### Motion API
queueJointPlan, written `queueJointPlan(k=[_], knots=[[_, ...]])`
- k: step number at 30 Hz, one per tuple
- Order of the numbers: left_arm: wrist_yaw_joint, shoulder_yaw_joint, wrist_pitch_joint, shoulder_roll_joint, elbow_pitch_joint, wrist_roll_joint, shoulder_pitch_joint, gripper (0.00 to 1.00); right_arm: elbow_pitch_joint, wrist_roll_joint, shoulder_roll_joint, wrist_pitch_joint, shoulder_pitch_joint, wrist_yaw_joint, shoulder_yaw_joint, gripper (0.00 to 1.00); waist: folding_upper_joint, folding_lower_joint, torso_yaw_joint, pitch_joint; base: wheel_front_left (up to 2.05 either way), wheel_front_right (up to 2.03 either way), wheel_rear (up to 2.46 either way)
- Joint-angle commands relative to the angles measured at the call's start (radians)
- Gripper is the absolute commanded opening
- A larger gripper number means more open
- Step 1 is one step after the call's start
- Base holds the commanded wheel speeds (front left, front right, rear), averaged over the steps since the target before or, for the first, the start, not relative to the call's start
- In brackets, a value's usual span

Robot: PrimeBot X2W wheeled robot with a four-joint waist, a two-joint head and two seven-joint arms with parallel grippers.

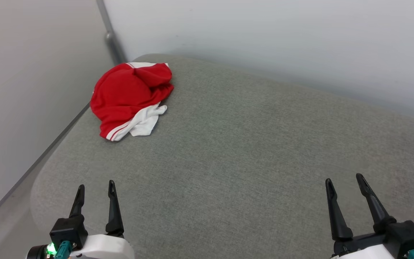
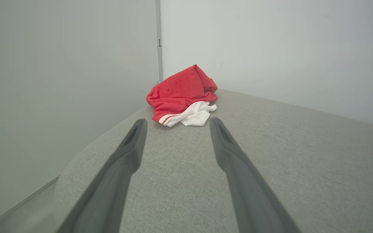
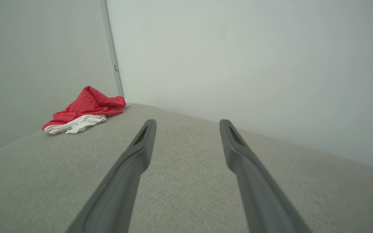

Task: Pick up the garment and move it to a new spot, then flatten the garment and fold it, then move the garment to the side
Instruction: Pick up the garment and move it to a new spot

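Since the crumpled red jersey T-shirt with a white sleeve and red-and-white striped trim [image 1: 129, 97] lies bunched in a heap at the far left corner of the grey woven-fabric surface [image 1: 246, 151], close to where the two pale walls [image 1: 264, 32] meet, I judge that no part of my task is done yet. The cloth is folded over itself with one white sleeve spilling out on the near side, and no lettering shows.

My left gripper [image 1: 96, 185] hovers over the near left part of the surface. Its two dark fingers are spread wide with nothing between them, and they point roughly toward the heap, well apart from it. My right gripper [image 1: 344, 178] hangs at the near right, just as wide and empty, and farther from the shirt.

Everything is left to do: lifting the shirt, carrying it to a new spot, flattening it, folding it, and setting it aside. My left arm looks better placed for the first reach.
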Motion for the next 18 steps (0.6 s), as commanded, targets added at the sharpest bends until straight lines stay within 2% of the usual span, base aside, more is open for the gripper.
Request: queueJointPlan(k=[1,6,11,18], knots=[[-0.002,0.007,-0.003,-0.001,-0.002,-0.005,0.009,1.0,-0.004,-0.01,0.001,-0.002,-0.003,0.0,0.002,1.0,0.0,0.0,0.045,0.008,0.0,0.0,0.0],[0.001,0.019,-0.003,-0.001,-0.004,-0.012,0.018,1.0,-0.003,-0.016,0.001,-0.002,-0.009,0.0,0.003,1.0,0.0,0.0,0.073,0.013,0.0,0.0,0.0],[0.004,0.04,-0.003,-0.001,-0.002,-0.03,0.003,1.0,-0.003,-0.025,0.001,-0.002,-0.021,0.0,0.013,1.0,0.0,0.0,0.064,0.03,0.0,0.0,0.0],[-0.076,0.13,-0.003,0.031,0.023,-0.015,-0.151,1.0,-0.016,-0.065,0.001,-0.002,-0.052,0.0,0.0,1.0,0.0,0.0,0.017,0.105,0.0,0.0,0.0]])
